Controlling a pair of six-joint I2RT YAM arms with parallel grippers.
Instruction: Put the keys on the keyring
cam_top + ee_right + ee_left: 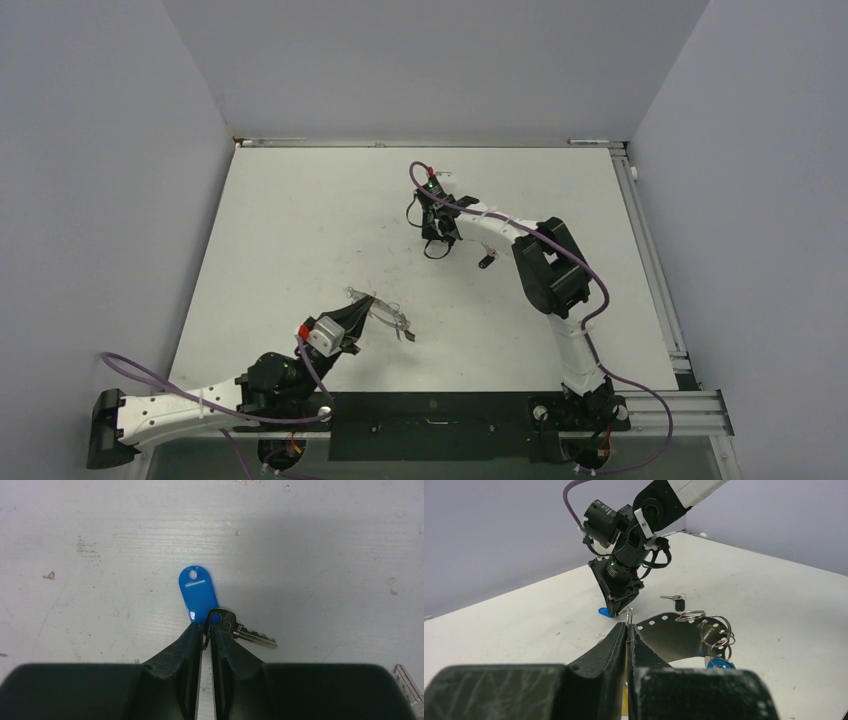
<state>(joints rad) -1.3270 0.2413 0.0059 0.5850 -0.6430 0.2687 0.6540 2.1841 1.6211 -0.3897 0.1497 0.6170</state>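
White tabletop (pixel 300 230), grey walls (pixel 100 150) round it. Right arm (pixel 545 270) reaches out to the mid-far tabletop, wrist pointing down. Left arm (pixel 200 400) lies low at the near left.

Left fingers (pixel 610 647) are fully closed, pinching one end of the keyring (pixel 666 635), which is held up over the near-centre of the tabletop. It doesn't touch the surface. From the left wrist it looks like a curved grey metal band with punched holes. Small split rings (pixel 716 630) hang on it, with a blue tag (pixel 719 664) below them.

Right fingers (pixel 182 650) are closed to a thin slit, tips down at the tabletop, nipping the small ring of the blue-tagged key (pixel 198 592). Its tag lies flat, pointing away from the fingers, and the silver blade sticks out to the right. This key is well apart from the keyring.

Black-tagged key (pixel 487 260) lies loose on the tabletop near the right wrist, touching nothing.
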